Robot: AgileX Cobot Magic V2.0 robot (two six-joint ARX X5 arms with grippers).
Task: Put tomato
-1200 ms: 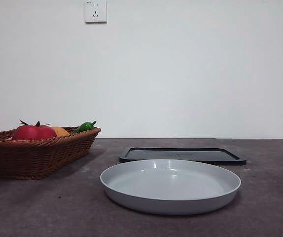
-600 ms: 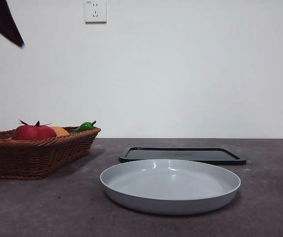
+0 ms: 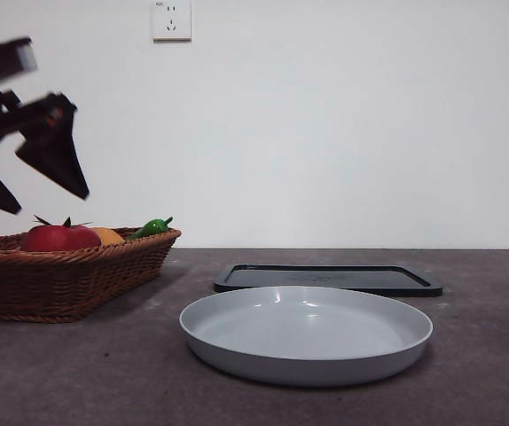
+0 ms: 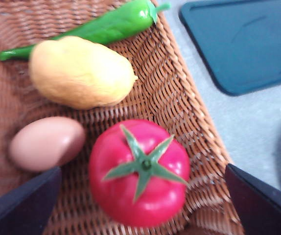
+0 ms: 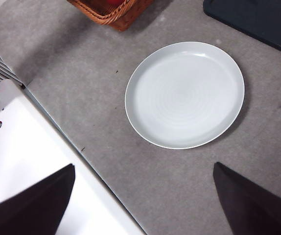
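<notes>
1. Plate (image 3: 306, 333), grey and bare, sits nearest on the surface (image 3: 485, 355), probably where the fruit is to land; the dark tray (image 3: 328, 278) lies just behind it
2. Right pincer (image 5: 140, 205) waits high, clear of the plate, jaws spread wide
3. Wicker basket (image 3: 59, 275) further left holds the tomato (image 4: 139, 172) beside a pale egg-like fruit (image 4: 46, 142), yellow fruit (image 4: 81, 71) and green pepper (image 4: 101, 27)
4. Left pincer (image 3: 33, 182), absent a second ago, now hovers above the tomato, jaws wide to straddle it
</notes>
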